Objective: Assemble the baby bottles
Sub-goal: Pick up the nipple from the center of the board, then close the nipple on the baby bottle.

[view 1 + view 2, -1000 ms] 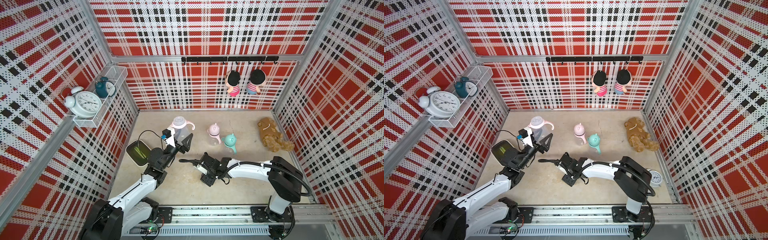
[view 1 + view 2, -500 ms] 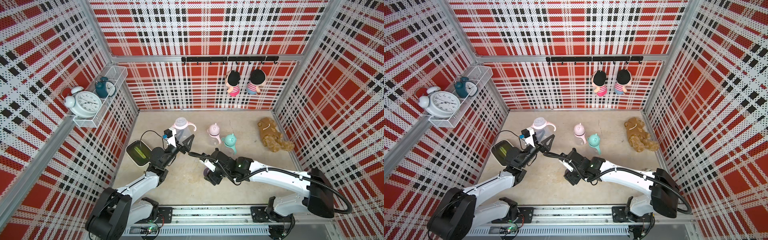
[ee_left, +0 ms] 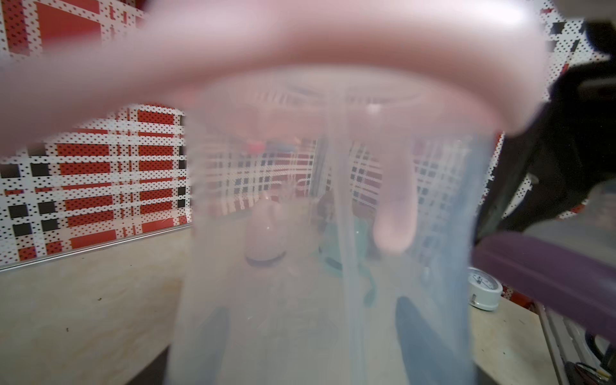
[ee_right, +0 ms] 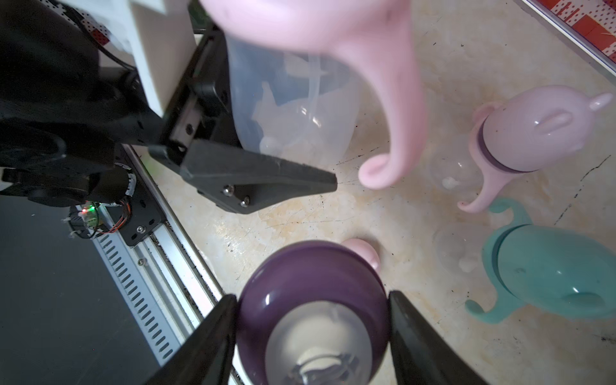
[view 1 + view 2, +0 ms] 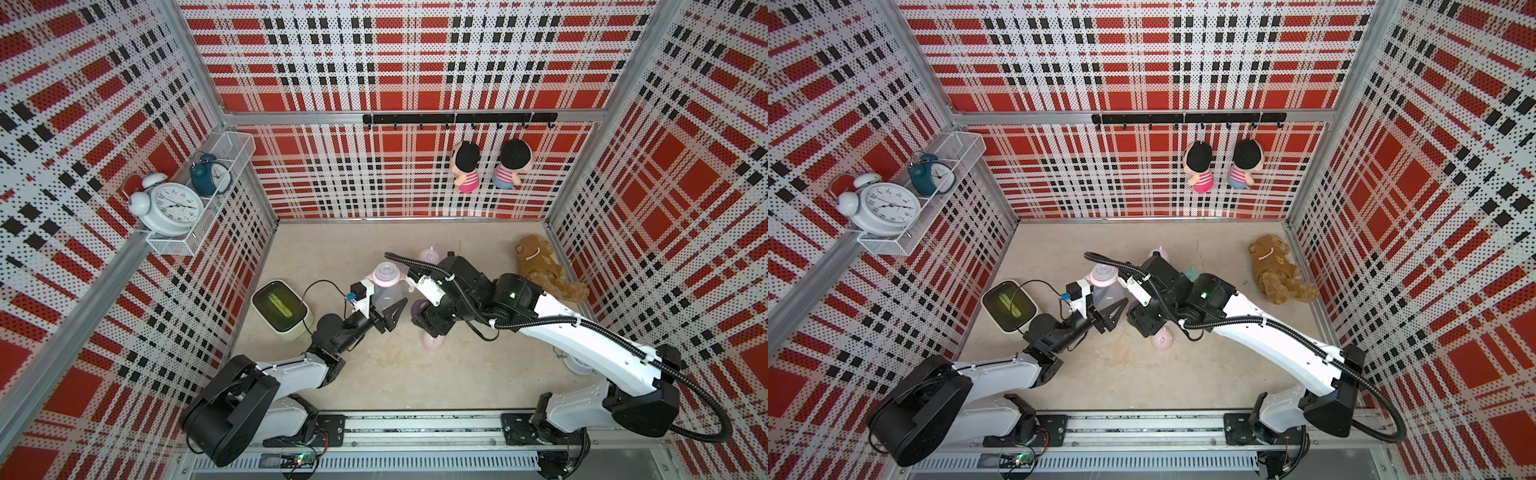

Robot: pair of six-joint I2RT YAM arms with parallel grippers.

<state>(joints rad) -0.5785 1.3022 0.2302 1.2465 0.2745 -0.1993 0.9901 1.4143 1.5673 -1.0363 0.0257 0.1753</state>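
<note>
While the left gripper is clenched on a clear bottle with a pink handle ring, holding it upright near the middle of the table, the right gripper grasps a purple collar with its clear teat, just right of that bottle and apart from it. A pink cap lies on the table just near of the right gripper. Farther back, a capped pink bottle and a capped teal bottle stand side by side, partly hidden by the right arm in both top views.
</note>
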